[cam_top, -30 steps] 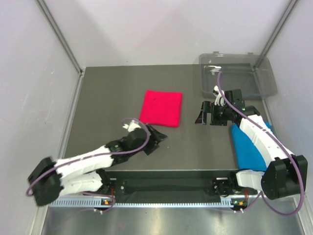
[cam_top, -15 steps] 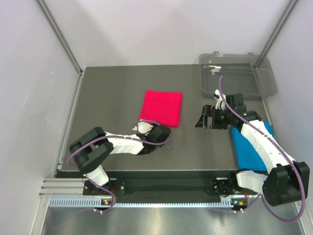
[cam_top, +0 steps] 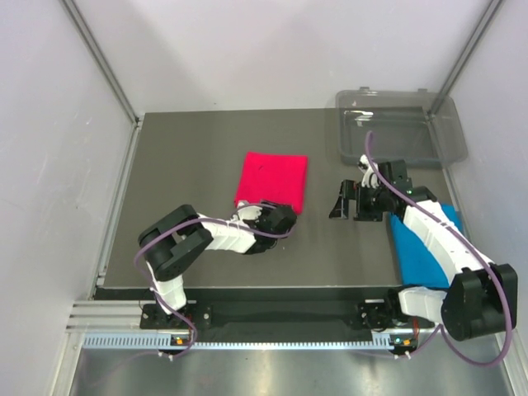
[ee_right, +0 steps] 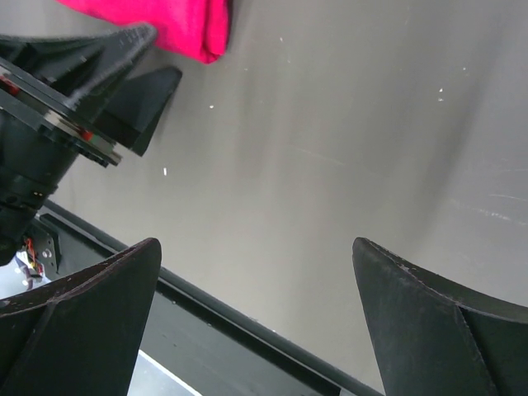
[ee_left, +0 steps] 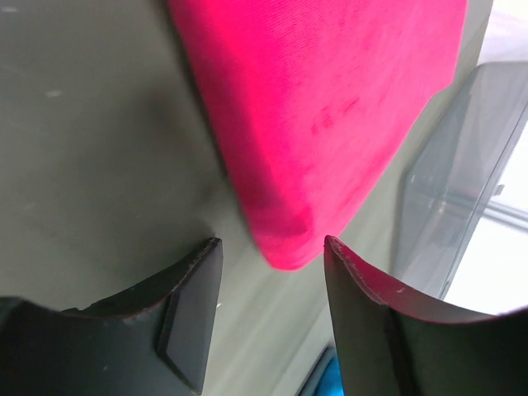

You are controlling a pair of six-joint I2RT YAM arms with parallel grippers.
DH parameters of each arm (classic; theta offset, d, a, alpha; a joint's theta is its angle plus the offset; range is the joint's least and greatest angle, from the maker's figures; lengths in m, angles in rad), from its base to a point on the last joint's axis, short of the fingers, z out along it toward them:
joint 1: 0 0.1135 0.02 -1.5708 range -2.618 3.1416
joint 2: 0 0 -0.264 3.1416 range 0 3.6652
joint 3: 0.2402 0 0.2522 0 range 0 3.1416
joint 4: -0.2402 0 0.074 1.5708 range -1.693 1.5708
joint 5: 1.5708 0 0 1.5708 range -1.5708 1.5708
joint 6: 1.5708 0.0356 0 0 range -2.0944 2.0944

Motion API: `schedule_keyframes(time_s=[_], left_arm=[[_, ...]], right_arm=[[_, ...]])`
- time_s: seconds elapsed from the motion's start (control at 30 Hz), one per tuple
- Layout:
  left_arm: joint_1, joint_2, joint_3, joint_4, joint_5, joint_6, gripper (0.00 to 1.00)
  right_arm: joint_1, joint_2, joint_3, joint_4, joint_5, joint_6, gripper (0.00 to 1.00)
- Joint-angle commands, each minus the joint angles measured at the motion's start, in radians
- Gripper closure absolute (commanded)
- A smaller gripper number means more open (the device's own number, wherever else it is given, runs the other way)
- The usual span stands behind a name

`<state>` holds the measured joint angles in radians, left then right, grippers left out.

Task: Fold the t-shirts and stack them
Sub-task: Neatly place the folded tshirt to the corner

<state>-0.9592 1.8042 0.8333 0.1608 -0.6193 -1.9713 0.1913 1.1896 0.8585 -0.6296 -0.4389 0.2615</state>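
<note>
The crimson-pink t-shirt (cam_top: 272, 180) lies folded into a flat rectangle at the middle of the table. My left gripper (cam_top: 286, 216) is open at its near right corner. In the left wrist view the shirt's corner (ee_left: 285, 239) sits just ahead of the gap of the left gripper (ee_left: 272, 256), untouched. The sky blue t-shirt (cam_top: 421, 247) lies folded at the table's right edge, partly hidden under my right arm. My right gripper (cam_top: 348, 202) is open and empty over bare table, between the two shirts. The right wrist view shows the right gripper (ee_right: 256, 256), the pink shirt (ee_right: 177, 25) and the left gripper (ee_right: 99, 91).
A clear grey plastic tray (cam_top: 402, 128) stands at the back right corner; it also shows in the left wrist view (ee_left: 462, 181). The table's front edge rail (ee_right: 247, 322) runs just beyond my right fingers.
My left arm has moved forward and right to the pink shirt's near right corner. My right gripper has barely moved and stays open.
</note>
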Motion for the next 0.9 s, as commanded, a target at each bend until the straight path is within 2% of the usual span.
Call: schedule_keyframes(time_s=[0.0,0.13,0.33,0.37,0.4,0.47,0.57,0.73,0.87], left_arm=[[0.016,0.052,0.036,-0.081,-0.031,-0.192,0.41],[0.028,0.086,0.05,-0.089,-0.014,-0.245,0.42],[0.045,0.11,0.063,-0.067,-0.014,-0.25,0.55],[0.045,0.11,0.061,-0.06,-0.013,-0.244,0.59],[0.046,0.11,0.061,-0.044,-0.004,-0.236,0.71],[0.05,0.098,0.041,-0.018,0.006,-0.216,0.8],[0.056,0.055,0.007,0.034,0.036,-0.19,1.0],[0.08,-0.052,-0.057,0.066,0.104,-0.146,1.0],[0.103,-0.115,-0.079,0.06,0.135,-0.112,1.0]], right_arm=[[-0.013,0.028,0.04,0.05,-0.003,-0.008,0.0],[-0.013,0.071,0.069,0.054,-0.003,-0.008,0.0],[-0.013,0.154,0.125,0.064,-0.046,-0.005,0.0],[-0.013,0.168,0.131,0.071,-0.058,-0.004,0.01],[-0.013,0.182,0.138,0.079,-0.066,0.002,0.0],[-0.012,0.24,0.163,0.096,-0.122,0.005,0.0],[-0.013,0.33,0.197,0.143,-0.201,0.024,0.0],[-0.01,0.448,0.212,0.295,-0.337,0.111,0.0],[0.014,0.527,0.249,0.387,-0.369,0.157,0.0]])
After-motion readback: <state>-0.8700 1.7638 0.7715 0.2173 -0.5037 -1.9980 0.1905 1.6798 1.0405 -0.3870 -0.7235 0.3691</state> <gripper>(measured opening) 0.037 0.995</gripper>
